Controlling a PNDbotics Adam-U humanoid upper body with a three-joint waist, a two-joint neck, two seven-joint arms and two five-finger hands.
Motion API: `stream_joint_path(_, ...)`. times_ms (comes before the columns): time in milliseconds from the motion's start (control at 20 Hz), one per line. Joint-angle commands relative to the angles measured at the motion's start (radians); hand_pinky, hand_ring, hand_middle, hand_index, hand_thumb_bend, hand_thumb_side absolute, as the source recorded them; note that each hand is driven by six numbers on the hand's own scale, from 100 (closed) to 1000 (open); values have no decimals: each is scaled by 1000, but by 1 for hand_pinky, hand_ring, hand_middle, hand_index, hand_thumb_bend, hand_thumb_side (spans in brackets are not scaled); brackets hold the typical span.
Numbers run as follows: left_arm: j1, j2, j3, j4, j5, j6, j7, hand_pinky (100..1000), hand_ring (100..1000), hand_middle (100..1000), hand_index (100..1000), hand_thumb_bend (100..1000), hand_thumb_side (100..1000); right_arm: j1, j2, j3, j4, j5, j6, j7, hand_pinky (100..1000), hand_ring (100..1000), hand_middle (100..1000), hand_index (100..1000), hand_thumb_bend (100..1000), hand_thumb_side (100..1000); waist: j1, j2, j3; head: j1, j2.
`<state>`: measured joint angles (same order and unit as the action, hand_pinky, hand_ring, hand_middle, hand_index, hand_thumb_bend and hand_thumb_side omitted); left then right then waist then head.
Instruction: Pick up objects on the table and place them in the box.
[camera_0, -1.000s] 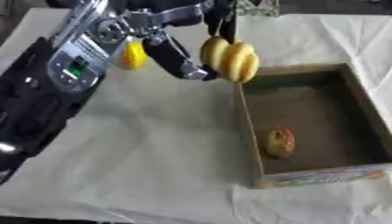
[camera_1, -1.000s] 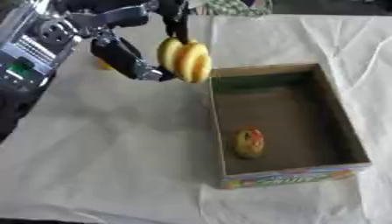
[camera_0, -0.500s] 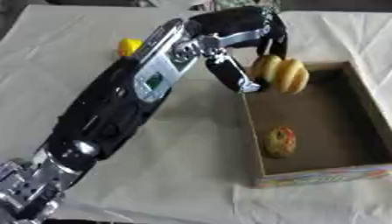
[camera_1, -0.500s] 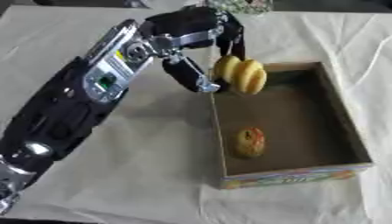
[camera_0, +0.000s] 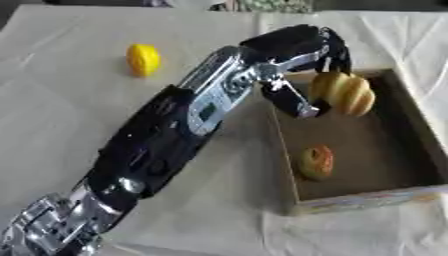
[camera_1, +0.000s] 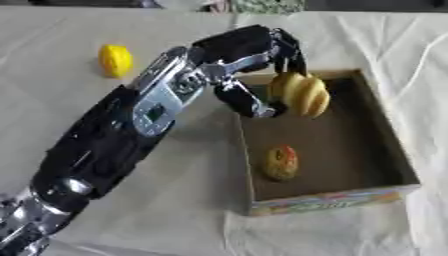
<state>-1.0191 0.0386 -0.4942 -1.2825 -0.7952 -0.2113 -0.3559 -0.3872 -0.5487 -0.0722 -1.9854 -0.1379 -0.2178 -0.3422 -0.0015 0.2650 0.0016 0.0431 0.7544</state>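
My left hand (camera_0: 302, 47) reaches from the lower left across the table and is shut on a lumpy yellow fruit, which hangs from its fingers over the far part of the cardboard box (camera_0: 411, 192). A red-and-yellow fruit (camera_0: 316, 161) lies on the box floor near its left wall. A yellow lemon (camera_0: 143, 59) rests on the white cloth at the far left. My right hand shows in neither view.
A white cloth (camera_0: 79, 110) covers the table. The box sits at the right, its left wall (camera_1: 243, 165) close under my forearm. Some patterned things lie at the far edge (camera_0: 271, 5).
My left arm has swung right, carrying the lumpy fruit from over the cloth to above the inside of the box. The camera view has also shifted.
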Motion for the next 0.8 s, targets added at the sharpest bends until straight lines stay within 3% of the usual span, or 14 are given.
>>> stream_joint_path(50, -7, -11, -9, 11, -51, -25, -18, 889, 848, 829, 923, 358, 100, -12, -12, -7, -15, -3, 3, 0, 875, 779, 682, 766, 100, 549, -3, -16, -1, -21, -12)
stream_joint_path(300, 17, -16, 7, 26, -131, -55, -75, 940, 906, 861, 960, 457, 100, -5, -11, -10, -15, -4, 3, -3, 875, 780, 682, 764, 100, 550, -1, -18, 7, -35, -13)
stream_joint_path(600, 17, 2, 46, -10, -135, -47, -15, 899, 873, 832, 919, 308, 100, 5, -15, -11, -15, -2, 4, -5, 876, 780, 681, 764, 100, 549, 3, -20, 22, -46, -8)
stream_joint_path(800, -31, 78, 105, -103, -77, -18, 45, 874, 857, 816, 886, 338, 100, 17, -22, -14, -15, 1, 6, -10, 876, 780, 682, 763, 100, 550, 12, -28, 42, -61, -2)
